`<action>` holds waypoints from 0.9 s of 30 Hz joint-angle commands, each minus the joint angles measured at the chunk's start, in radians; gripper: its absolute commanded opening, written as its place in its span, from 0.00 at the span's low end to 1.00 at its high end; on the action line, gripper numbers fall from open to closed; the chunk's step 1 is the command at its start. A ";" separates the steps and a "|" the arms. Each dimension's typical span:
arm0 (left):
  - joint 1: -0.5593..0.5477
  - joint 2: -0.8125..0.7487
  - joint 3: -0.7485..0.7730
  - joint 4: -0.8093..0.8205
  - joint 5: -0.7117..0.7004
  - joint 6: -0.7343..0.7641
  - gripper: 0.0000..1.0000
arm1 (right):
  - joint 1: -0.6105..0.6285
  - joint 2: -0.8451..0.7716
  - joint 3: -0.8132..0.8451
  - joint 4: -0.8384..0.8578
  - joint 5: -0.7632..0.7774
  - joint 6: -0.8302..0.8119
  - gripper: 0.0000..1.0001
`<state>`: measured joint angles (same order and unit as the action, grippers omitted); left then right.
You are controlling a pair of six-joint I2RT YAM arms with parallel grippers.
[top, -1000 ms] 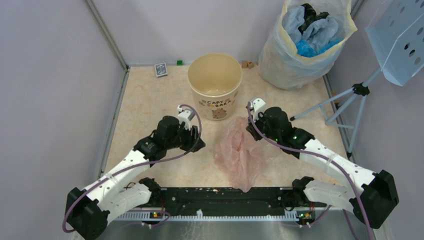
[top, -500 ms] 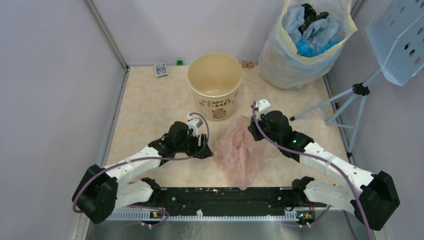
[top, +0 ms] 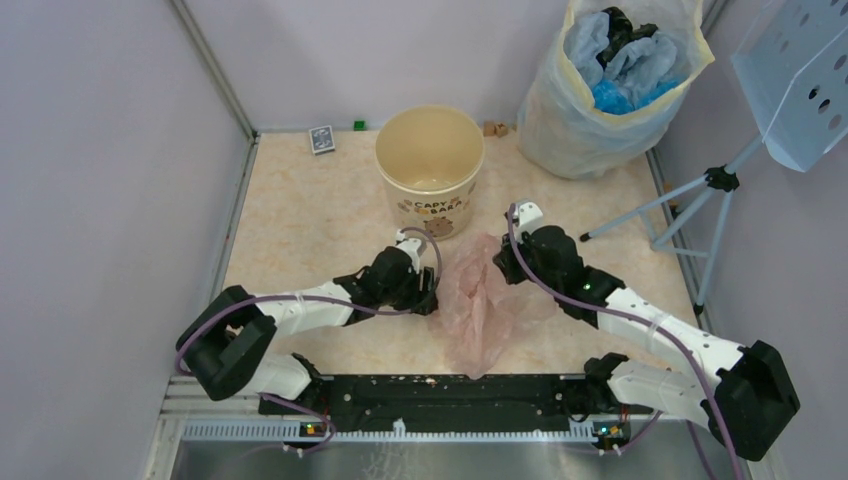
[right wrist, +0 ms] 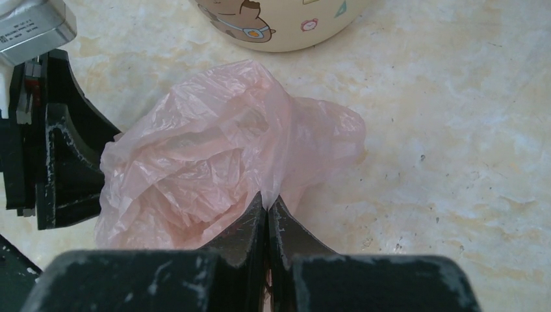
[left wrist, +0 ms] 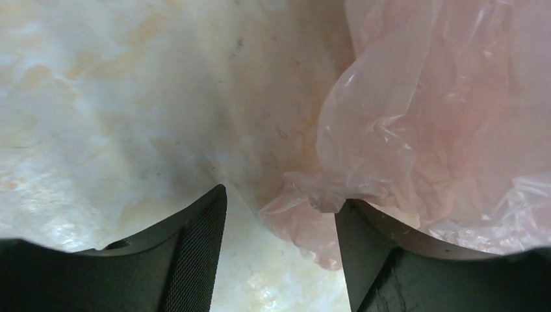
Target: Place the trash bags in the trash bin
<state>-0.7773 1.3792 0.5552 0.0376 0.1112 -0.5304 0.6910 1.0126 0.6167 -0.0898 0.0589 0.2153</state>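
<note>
I am pinching the bag [top: 485, 300] in my right claw [right wrist: 266, 205] and holding my left claw [left wrist: 279, 198] open around its fold, nothing yet lying in the bin [top: 430, 205].

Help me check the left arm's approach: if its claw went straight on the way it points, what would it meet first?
The pale-pink trash bag: its crumpled edge lies just inside the open left claw. Depth is unclear, but nothing else shows in that line.

From above we overlook the marbled beige table [top: 300, 220]; both close, downward wrist views share the crinkly pale-pink plastic bag [right wrist: 214, 156].
</note>
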 commanded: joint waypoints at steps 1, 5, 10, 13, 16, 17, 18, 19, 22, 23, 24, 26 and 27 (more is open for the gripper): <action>-0.002 -0.013 -0.002 0.043 -0.150 -0.081 0.67 | -0.007 -0.024 0.004 0.050 -0.016 0.023 0.00; -0.003 -0.046 -0.014 0.031 -0.184 -0.073 0.67 | -0.006 -0.042 -0.006 0.043 -0.004 0.021 0.00; -0.051 0.025 0.049 -0.074 -0.309 -0.064 0.69 | -0.005 -0.061 -0.014 0.044 0.011 0.024 0.00; -0.112 0.074 0.088 -0.116 -0.410 -0.061 0.70 | -0.006 -0.070 -0.018 0.041 0.028 0.032 0.00; -0.138 0.145 0.126 -0.150 -0.446 -0.068 0.68 | -0.006 -0.075 -0.025 0.044 0.054 0.051 0.00; -0.138 0.167 0.132 -0.157 -0.451 -0.077 0.68 | -0.006 -0.075 -0.028 0.044 0.070 0.060 0.00; -0.139 0.188 0.136 -0.169 -0.466 -0.099 0.66 | -0.006 -0.075 -0.030 0.039 0.093 0.071 0.00; -0.139 0.204 0.133 -0.179 -0.483 -0.124 0.63 | -0.006 -0.077 -0.031 0.033 0.118 0.083 0.00; -0.137 0.209 0.104 -0.178 -0.519 -0.174 0.47 | -0.007 -0.085 -0.039 0.005 0.216 0.120 0.00; -0.136 0.195 0.094 -0.172 -0.521 -0.182 0.40 | -0.007 -0.087 -0.042 -0.013 0.253 0.132 0.00; -0.133 0.180 0.081 -0.166 -0.520 -0.181 0.33 | -0.011 -0.088 -0.043 -0.027 0.299 0.144 0.00; -0.126 0.139 0.070 -0.167 -0.521 -0.177 0.18 | -0.026 -0.084 -0.039 -0.064 0.353 0.168 0.00; -0.119 0.121 0.069 -0.178 -0.525 -0.175 0.10 | -0.039 -0.080 -0.035 -0.083 0.372 0.183 0.00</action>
<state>-0.9131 1.5352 0.6811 -0.0322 -0.4080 -0.6746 0.6876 0.9489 0.5755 -0.1219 0.2687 0.3267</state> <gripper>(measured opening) 0.227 0.004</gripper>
